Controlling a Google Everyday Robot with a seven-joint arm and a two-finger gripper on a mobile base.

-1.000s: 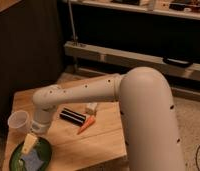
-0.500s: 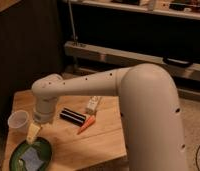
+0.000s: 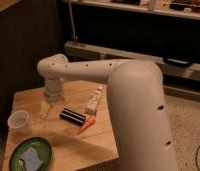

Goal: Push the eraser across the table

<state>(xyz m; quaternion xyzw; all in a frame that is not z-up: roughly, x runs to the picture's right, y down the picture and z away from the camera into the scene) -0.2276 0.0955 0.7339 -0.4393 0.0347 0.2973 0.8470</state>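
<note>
The eraser is a flat black block with a pale stripe, lying near the middle of the wooden table. My gripper hangs from the white arm just left of the eraser, a short gap away, high over the table top. A small orange carrot lies right in front of the eraser's right end. A white bottle-like object lies just behind and to the right of the eraser.
A clear plastic cup stands at the table's left edge. A green plate with a pale sponge on it sits at the front left corner. A dark shelf unit stands behind the table.
My gripper has lifted away from above the green plate and moved back and to the right, ending close to the eraser's left end. The eraser, carrot and bottle have not moved.
</note>
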